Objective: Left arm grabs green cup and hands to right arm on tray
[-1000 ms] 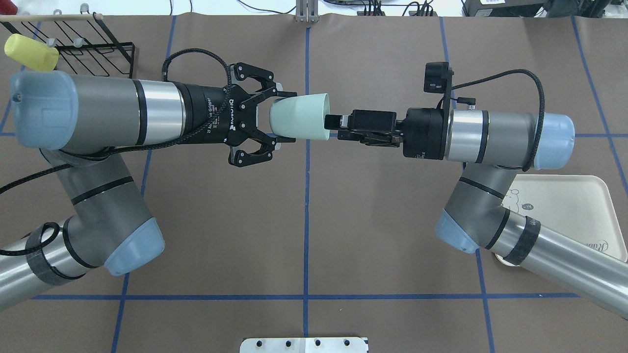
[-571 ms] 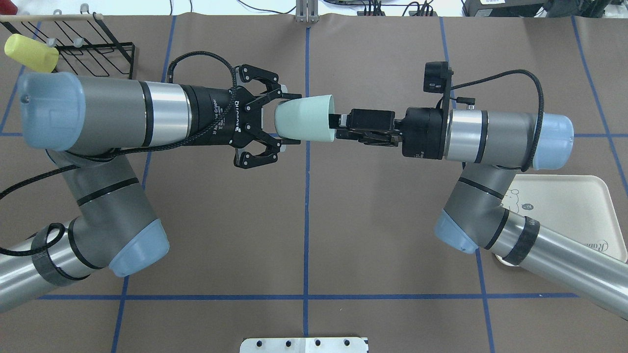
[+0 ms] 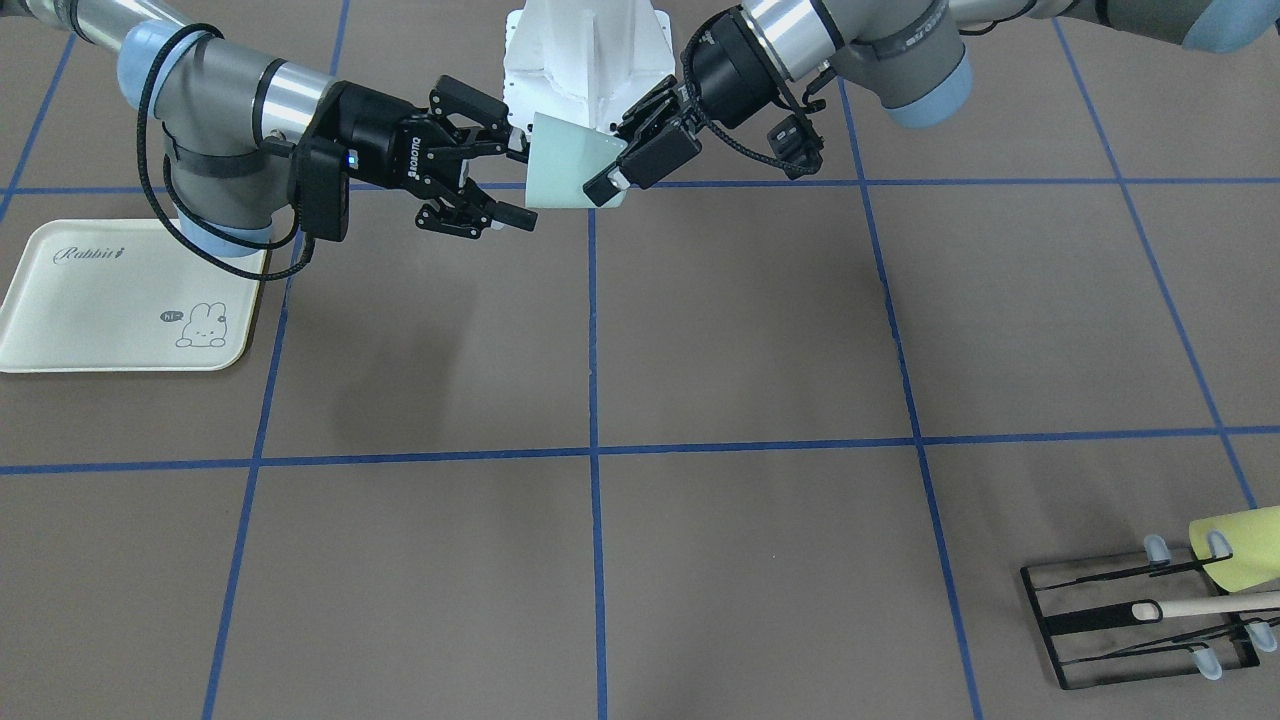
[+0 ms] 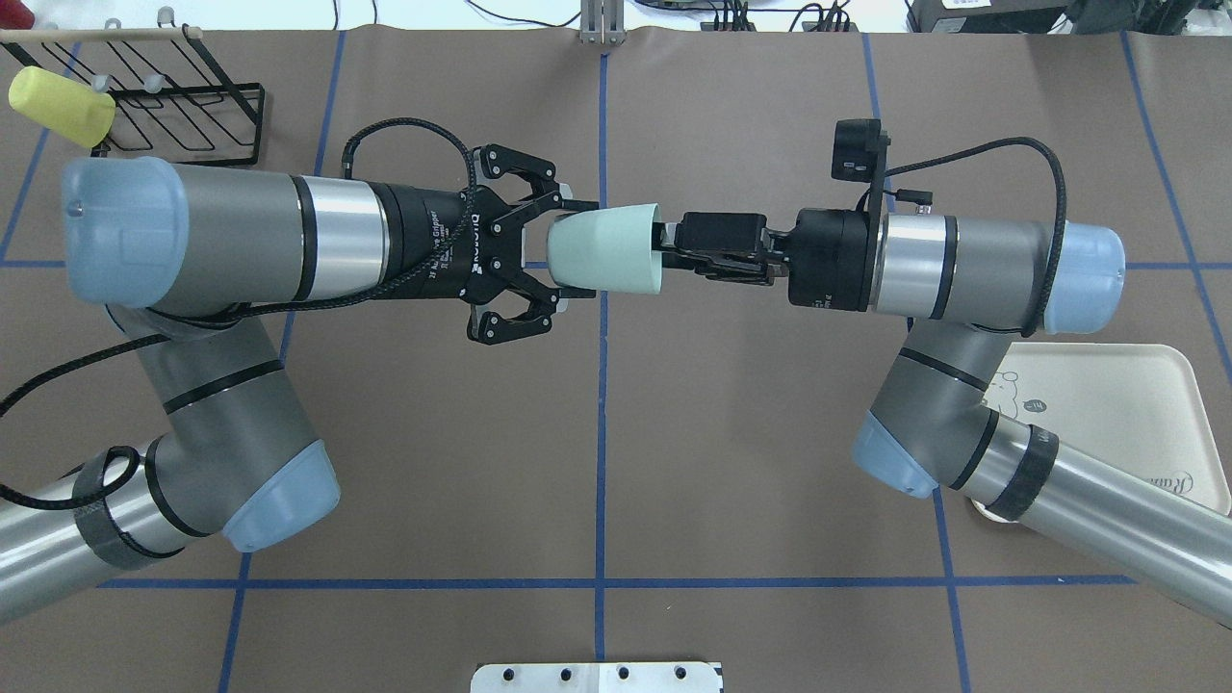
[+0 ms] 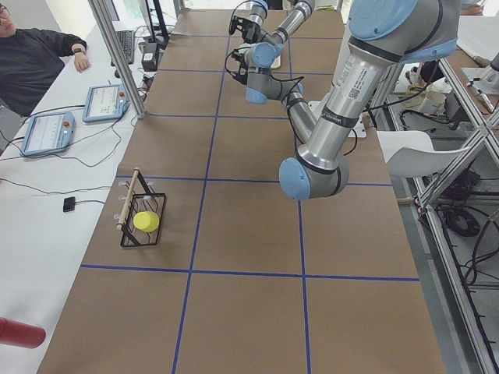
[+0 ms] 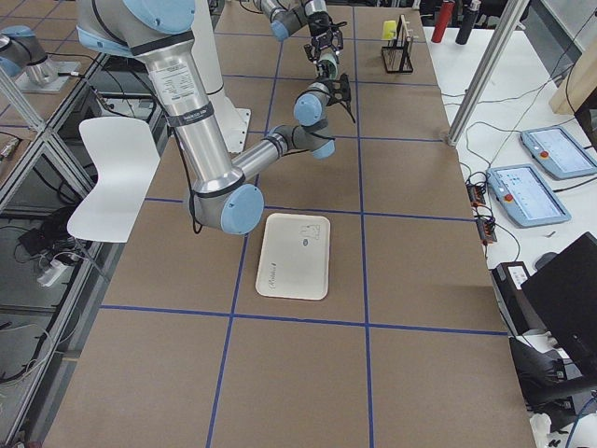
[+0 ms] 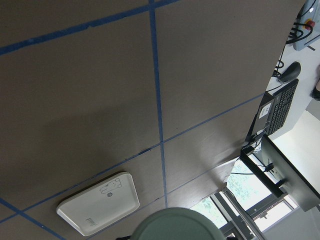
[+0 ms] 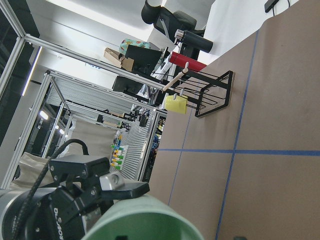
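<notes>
We see the left gripper (image 4: pixel 576 250) clamping the green cup (image 4: pixel 608 248) by its base, sideways above the worktop (image 4: pixel 751 433); the right gripper (image 3: pixel 522 176) is spread wide at its rim.

Smooth matt plastic for the green cup (image 4: pixel 604 248) and cream tray (image 3: pixel 90 310). Polished metal on left arm (image 4: pixel 342 236) and right arm (image 4: pixel 910 265). Matt brown table cover (image 3: pixel 700 330). Wooden rod (image 3: pixel 1200 606) on black wire rack (image 3: pixel 1085 617).

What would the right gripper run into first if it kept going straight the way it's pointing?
The green cup, mouth first, held by the left gripper; the right gripper sits open right at its rim.
</notes>
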You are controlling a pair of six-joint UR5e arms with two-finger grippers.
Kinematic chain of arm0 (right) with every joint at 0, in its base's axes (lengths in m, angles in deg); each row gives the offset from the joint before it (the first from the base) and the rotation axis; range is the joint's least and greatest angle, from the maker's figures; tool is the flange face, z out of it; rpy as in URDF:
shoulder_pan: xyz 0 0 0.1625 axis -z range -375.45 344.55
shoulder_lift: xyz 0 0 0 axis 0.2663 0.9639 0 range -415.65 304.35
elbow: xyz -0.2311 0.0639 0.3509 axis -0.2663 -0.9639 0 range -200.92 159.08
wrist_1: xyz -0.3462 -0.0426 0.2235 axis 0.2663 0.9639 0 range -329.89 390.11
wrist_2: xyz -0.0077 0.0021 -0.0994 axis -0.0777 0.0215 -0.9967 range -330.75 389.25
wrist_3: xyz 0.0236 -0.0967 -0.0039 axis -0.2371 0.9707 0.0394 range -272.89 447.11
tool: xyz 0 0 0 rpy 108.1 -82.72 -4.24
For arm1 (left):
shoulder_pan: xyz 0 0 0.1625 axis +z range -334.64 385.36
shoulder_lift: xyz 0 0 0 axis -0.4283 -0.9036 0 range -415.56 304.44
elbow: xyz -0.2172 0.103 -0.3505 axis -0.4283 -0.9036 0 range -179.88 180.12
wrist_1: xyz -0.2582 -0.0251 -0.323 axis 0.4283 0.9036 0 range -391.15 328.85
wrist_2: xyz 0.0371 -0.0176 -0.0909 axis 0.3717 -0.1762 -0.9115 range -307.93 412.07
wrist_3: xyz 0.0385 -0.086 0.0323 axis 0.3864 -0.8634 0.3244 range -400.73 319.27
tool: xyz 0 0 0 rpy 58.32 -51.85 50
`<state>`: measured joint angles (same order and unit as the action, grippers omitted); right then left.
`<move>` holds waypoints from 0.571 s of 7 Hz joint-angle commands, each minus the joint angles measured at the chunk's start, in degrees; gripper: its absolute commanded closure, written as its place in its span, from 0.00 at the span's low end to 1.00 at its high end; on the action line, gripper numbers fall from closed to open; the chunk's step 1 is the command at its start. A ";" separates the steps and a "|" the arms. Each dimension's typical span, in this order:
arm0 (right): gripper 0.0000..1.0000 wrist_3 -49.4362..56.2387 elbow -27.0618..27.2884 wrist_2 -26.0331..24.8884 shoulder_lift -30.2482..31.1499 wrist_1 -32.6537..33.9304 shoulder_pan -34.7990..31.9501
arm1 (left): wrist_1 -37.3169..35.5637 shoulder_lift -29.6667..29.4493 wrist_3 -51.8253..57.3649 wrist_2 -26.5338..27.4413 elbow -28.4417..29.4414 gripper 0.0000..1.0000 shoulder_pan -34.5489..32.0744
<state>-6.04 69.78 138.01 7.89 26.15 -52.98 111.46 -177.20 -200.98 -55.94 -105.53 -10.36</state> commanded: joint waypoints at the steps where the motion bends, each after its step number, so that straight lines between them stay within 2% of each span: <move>1: 0.34 -0.02 0.00 -0.12 0.00 0.00 0.00 | 0.03 0.00 -0.07 0.00 0.00 0.87 0.04; 4: 0.45 -0.02 -0.35 -0.12 0.09 0.00 0.00 | 0.12 -0.44 -0.16 0.00 -0.09 0.87 0.04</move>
<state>-6.05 69.62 137.89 7.95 26.15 -52.97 111.57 -177.53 -201.11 -55.94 -105.60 -10.32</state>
